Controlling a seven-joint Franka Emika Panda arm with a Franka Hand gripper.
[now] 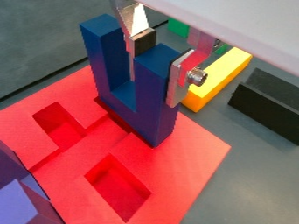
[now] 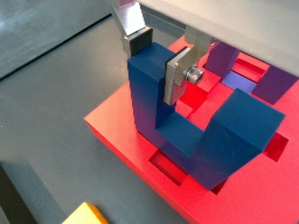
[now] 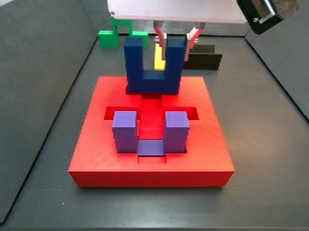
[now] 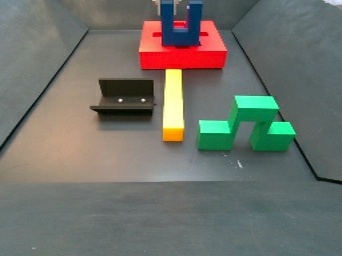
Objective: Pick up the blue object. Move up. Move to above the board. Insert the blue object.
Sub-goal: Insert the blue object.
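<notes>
2 upright prongs of the blue object (image 3: 154, 70) rise over the back part of the board (image 3: 97, 158), its base on or in the red top. The gripper (image 1: 159, 58) grips 1 prong between its silver fingers (image 2: 177, 73). A purple block (image 3: 150, 133) sits in the board's front recess. On the dark grey floor (image 4: 80, 210) lie a yellow bar (image 4: 173, 103), a green block (image 4: 246, 124) and the fixture (image 4: 123, 98).

Both wrist views: close, looking steeply down past the gripper (image 1: 158, 54) onto the board (image 1: 70, 96) beneath it. A side view: near, facing the board (image 3: 151, 161) squarely, gripper (image 3: 175, 38) behind. Another side view: distant, opposite end, gripper (image 4: 182, 5) farthest; board (image 4: 183, 55) shared.
</notes>
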